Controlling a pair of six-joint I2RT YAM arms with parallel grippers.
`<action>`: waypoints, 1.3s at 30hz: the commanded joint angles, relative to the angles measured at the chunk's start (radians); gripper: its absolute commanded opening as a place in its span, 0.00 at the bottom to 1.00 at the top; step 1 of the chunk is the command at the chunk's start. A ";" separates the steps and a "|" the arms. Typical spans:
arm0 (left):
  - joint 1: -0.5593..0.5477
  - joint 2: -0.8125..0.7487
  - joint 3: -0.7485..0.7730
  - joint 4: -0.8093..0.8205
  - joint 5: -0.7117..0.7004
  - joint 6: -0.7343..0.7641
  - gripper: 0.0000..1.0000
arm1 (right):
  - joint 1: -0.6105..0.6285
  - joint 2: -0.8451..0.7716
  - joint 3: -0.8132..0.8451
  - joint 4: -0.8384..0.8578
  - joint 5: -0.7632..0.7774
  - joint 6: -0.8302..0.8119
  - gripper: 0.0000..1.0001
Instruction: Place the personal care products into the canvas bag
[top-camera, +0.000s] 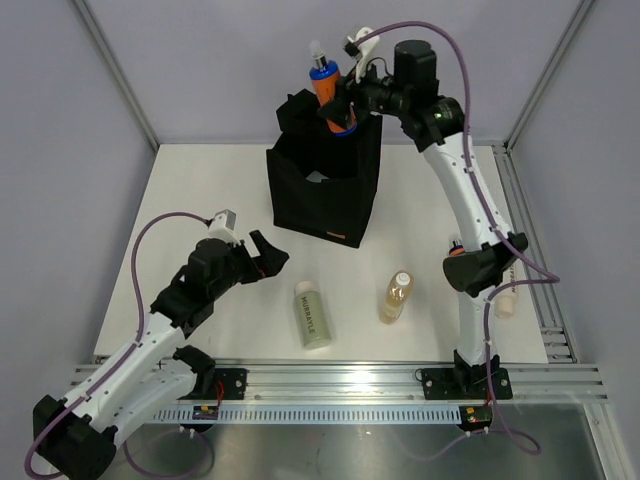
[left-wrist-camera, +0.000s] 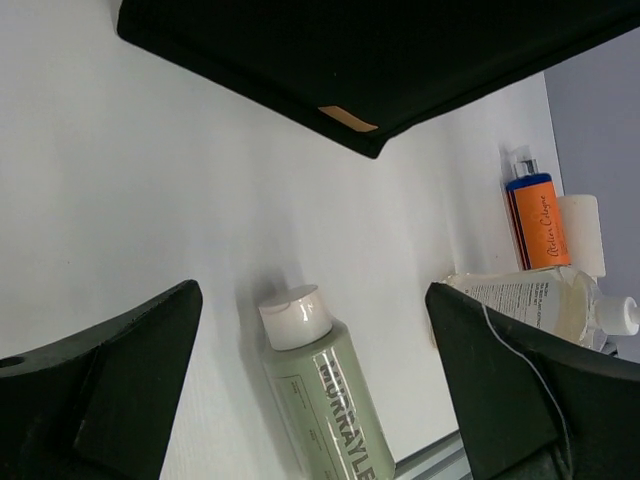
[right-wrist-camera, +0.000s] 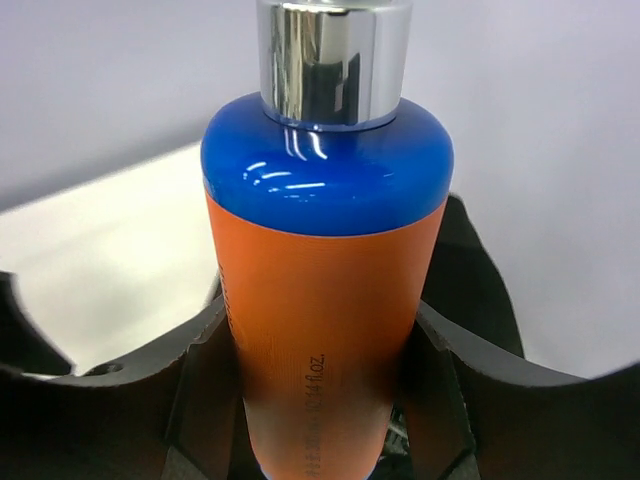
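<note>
The black canvas bag (top-camera: 322, 188) stands open at the table's back middle; the left wrist view shows it (left-wrist-camera: 400, 50) with its tan label (left-wrist-camera: 348, 118). My right gripper (top-camera: 342, 108) is shut on an orange bottle with a blue cap (top-camera: 331, 88), held upright above the bag's mouth; it fills the right wrist view (right-wrist-camera: 325, 300). My left gripper (top-camera: 266, 254) is open and empty, left of an olive-green bottle (top-camera: 312, 316) lying on the table. That bottle (left-wrist-camera: 325, 395) lies between and beyond the open jaws. An amber bottle (top-camera: 396, 297) lies to its right.
A second orange bottle with a blue cap (left-wrist-camera: 540, 218) lies by a white bottle (left-wrist-camera: 583, 233) at the table's right side. A cream bottle (top-camera: 506, 300) shows beside the right arm. A metal rail (top-camera: 340, 380) runs along the near edge.
</note>
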 joint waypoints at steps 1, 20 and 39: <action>0.004 0.016 -0.016 0.062 0.064 -0.022 0.99 | 0.047 0.090 0.003 0.014 0.211 -0.106 0.00; -0.024 0.258 0.020 0.058 0.177 -0.022 0.99 | 0.061 -0.022 -0.347 -0.142 0.187 -0.298 0.99; -0.372 0.695 0.301 -0.353 -0.080 -0.212 0.93 | -0.186 -0.316 -0.524 -0.067 -0.050 -0.023 0.99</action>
